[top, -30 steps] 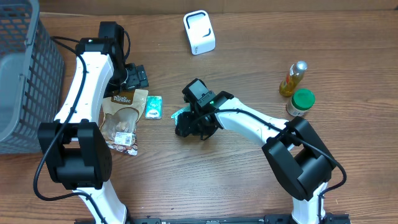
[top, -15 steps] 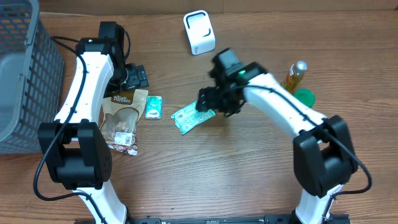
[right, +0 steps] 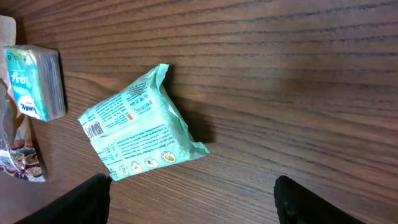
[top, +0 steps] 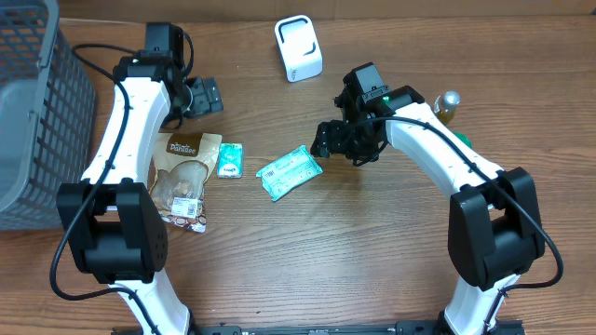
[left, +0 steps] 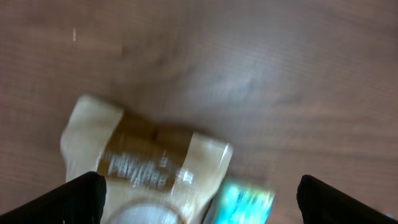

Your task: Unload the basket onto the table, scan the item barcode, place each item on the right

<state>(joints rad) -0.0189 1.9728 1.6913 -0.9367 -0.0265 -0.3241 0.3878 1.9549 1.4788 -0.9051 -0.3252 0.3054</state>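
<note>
packet (top: 290, 173) mint-green | scanner (top: 299, 48) white | basket (top: 67, 121) grey — grid pattern | table (top: 279, 270) brown

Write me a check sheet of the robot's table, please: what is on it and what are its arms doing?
Surface: wooden table, no spills seen.
Job's things: teal wipes pack lying flat mid-table, barcode showing in the right wrist view; white barcode scanner at the far edge, apart from it.
Clutter: snack pouch, small teal tissue pack beside it, yellow bottle.
End effectors: left end effector open, empty, beyond the pouch; right end effector open, empty, beside the wipes pack.
Cables: black cable looping by the left arm's base.
Surroundings: grey mesh basket beside the left arm.
</note>
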